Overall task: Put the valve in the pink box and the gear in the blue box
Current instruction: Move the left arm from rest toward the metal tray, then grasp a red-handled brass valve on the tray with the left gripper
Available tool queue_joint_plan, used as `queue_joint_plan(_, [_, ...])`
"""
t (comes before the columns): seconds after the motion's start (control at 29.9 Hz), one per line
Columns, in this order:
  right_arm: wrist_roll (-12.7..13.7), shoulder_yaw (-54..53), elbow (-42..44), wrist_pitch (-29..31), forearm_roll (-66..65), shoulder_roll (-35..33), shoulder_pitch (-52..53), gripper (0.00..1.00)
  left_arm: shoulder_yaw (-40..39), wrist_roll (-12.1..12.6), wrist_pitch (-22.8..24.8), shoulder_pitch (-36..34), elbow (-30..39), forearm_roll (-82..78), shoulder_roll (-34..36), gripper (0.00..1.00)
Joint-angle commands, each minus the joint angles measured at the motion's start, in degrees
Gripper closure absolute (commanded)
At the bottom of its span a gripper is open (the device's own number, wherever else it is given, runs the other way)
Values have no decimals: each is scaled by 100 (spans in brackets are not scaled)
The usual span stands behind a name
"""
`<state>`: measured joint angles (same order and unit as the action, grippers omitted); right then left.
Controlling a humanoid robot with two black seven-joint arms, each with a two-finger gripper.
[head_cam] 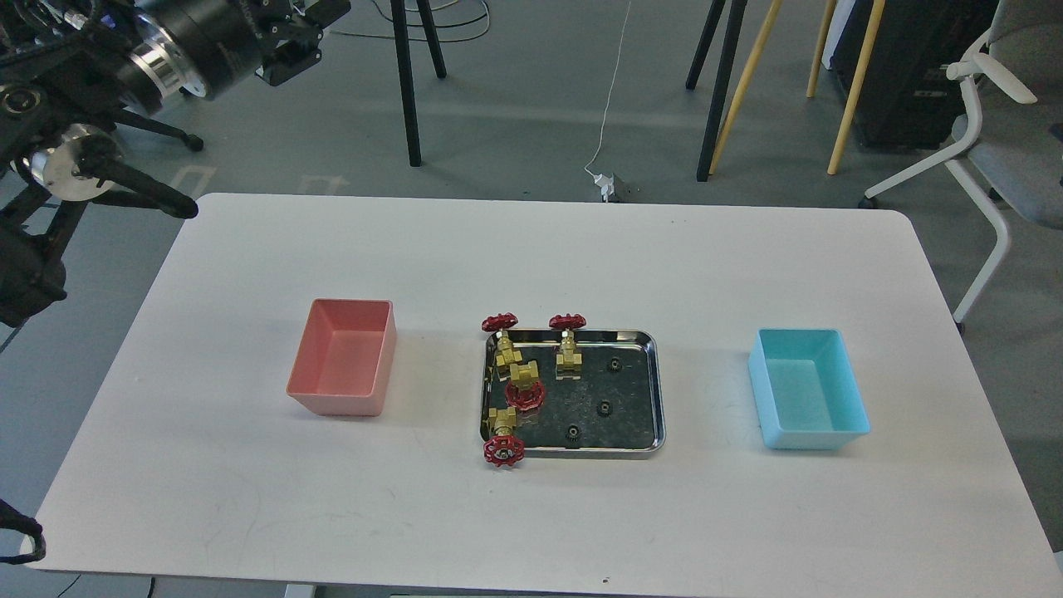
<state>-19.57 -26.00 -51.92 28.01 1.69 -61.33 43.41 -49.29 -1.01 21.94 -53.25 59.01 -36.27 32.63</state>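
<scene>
Several brass valves with red handwheels lie in the left half of a steel tray (658, 390): one at the back left (501, 334), one at the back middle (567, 339), one in the middle (523, 388) and one at the front left corner (502, 442). Three tiny black gears (614, 364) (604, 407) (571, 431) lie in the tray's right half. The pink box (342, 359) stands empty to the left of the tray, the blue box (807, 389) empty to the right. My left gripper (295, 33) is high at the top left, beyond the table's far edge, partly cut off. My right arm is out of view.
The white table (531, 257) carries only the tray and the two boxes. Beyond its far edge are black tripod legs (405, 91), wooden poles (847, 91) and a cable on the floor. A grey office chair (996, 124) stands at the right.
</scene>
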Motion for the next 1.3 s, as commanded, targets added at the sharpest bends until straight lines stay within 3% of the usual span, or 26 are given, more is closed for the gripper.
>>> queue_joint_plan(0.0, [6, 87, 85, -1, -281, -46, -279, 1, -10, 4, -365, -132, -505, 50, -397, 0])
queue_joint_plan(0.17, [-38, 96, 559, -1, -626, -46, -833, 1, -19, -127, -252, -133, -496, 103, -617, 0])
queue_joint_plan(0.37, [-380, 87, 648, -1, -634, -247, -1667, 1, 60, -110, -181, -19, -242, 15, -907, 1])
queue_joint_plan(0.47, [-582, 78, 727, -1, -634, -248, -1923, 1, 480, -110, -208, 87, 21, -274, -907, 1])
queue_joint_plan(0.57, [-714, 26, 718, -1, -617, -256, -1941, 1, 999, -128, -365, 253, 557, -976, -829, 1])
queue_joint_plan(0.7, [-688, -167, 718, -1, -617, -265, -1853, 1, 1422, -154, -576, 517, 936, -2609, -881, 1])
queue_joint_plan(0.84, [-618, -256, 718, -1, -626, -274, -1494, 1, 1764, -382, -682, 807, 1051, -4043, -916, 1])
queue_joint_plan(0.9, [-583, -256, 727, -1, -626, -265, -1353, 1, 1993, -531, -874, 825, 1051, -4693, -925, 2])
queue_joint_plan(1.07, [-547, -247, 727, -1, -626, -274, -1089, 1, 2879, -848, -1999, 1001, 1060, -5846, -951, 2])
queue_joint_plan(1.17, [-399, -247, 718, -1, -626, -283, -896, 1, 3232, -1015, -2631, 1211, 1147, -6566, -951, 2])
queue_joint_plan(1.27, [-328, -186, 604, -1, -687, -292, -763, 1, 3277, -1164, -2897, 1536, 1156, -7575, -951, 2])
